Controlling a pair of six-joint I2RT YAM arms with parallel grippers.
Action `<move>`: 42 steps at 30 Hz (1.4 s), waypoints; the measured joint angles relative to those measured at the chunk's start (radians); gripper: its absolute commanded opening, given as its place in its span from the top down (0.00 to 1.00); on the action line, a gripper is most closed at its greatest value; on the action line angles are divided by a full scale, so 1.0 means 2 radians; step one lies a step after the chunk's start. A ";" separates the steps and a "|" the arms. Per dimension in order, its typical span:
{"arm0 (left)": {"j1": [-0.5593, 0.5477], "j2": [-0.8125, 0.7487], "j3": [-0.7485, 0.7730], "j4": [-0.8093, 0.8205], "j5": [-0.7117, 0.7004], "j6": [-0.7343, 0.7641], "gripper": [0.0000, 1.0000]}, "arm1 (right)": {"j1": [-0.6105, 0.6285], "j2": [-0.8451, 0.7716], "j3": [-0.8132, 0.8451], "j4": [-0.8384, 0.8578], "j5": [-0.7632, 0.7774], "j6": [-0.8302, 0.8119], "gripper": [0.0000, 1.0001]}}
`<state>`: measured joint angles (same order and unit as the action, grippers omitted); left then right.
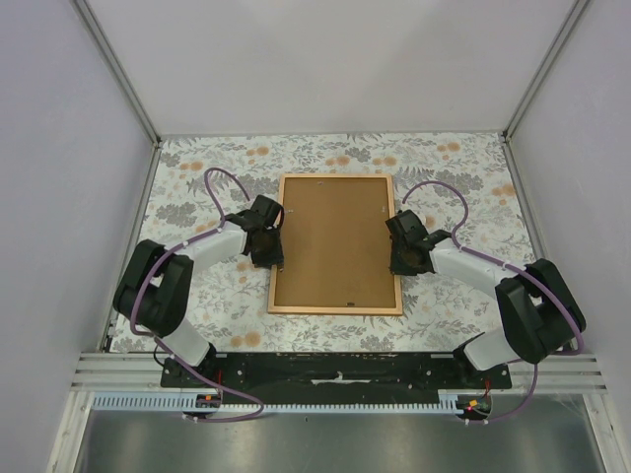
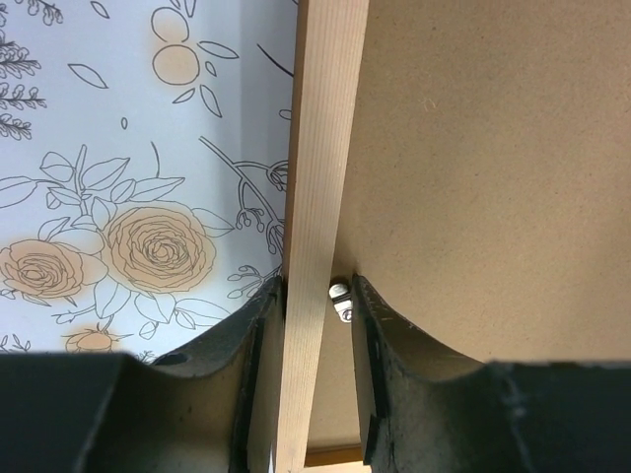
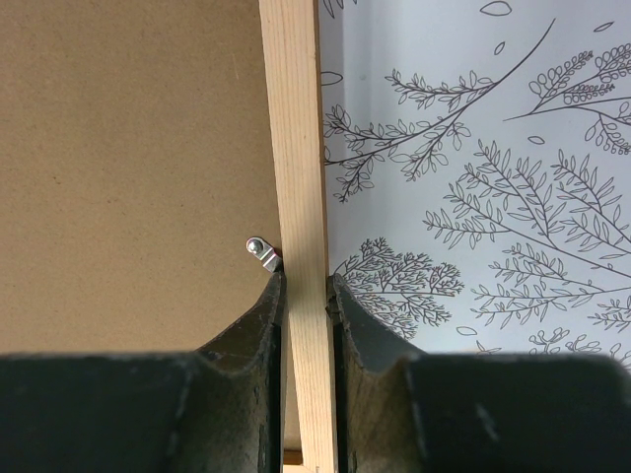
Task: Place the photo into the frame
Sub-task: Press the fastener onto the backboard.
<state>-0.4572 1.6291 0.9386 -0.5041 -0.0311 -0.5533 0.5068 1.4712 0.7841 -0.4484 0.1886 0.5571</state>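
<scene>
Right hand (image 3: 305, 281) pinches frame (image 3: 294, 138) (left hand (image 2: 316, 288) pinches it too)

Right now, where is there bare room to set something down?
Free: floral tablecloth strip beyond the frame's far rail, and the strip between its near rail and the arm bases. Crowded: both long rails, straddled by left fingers and right fingers.

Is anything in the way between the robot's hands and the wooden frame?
Nothing visible. The right gripper pinches the right rail of the frame. The left gripper is closed on the left rail, with only a small metal tab between the rail and its inner finger.
</scene>
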 measured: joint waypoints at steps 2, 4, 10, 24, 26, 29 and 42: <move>0.002 -0.002 -0.001 0.000 0.000 -0.002 0.79 | 0.000 -0.001 -0.001 0.001 0.000 0.000 0.96; 0.004 -0.004 -0.005 0.002 0.000 -0.006 0.81 | 0.000 -0.001 -0.002 0.002 0.000 0.000 0.96; 0.010 -0.013 -0.016 0.010 0.001 -0.016 0.97 | 0.000 -0.001 -0.002 0.003 0.000 0.000 0.96; 0.016 -0.037 -0.045 0.034 0.011 -0.035 0.88 | 0.000 -0.001 -0.002 0.005 -0.003 0.000 0.96; 0.016 -0.038 -0.041 0.021 0.010 -0.035 0.77 | 0.000 -0.001 -0.002 0.006 -0.005 0.000 0.96; 0.016 -0.038 -0.027 -0.006 0.007 -0.033 0.63 | 0.001 -0.001 -0.002 0.009 -0.010 0.000 0.97; 0.029 0.027 0.143 -0.051 -0.039 0.006 0.39 | 0.000 -0.001 -0.002 0.008 -0.006 -0.004 0.98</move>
<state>-0.3992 1.6829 1.2255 -0.6056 -0.1093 -0.5404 0.5068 1.4696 0.7803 -0.4316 0.1776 0.5488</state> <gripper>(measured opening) 0.565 0.236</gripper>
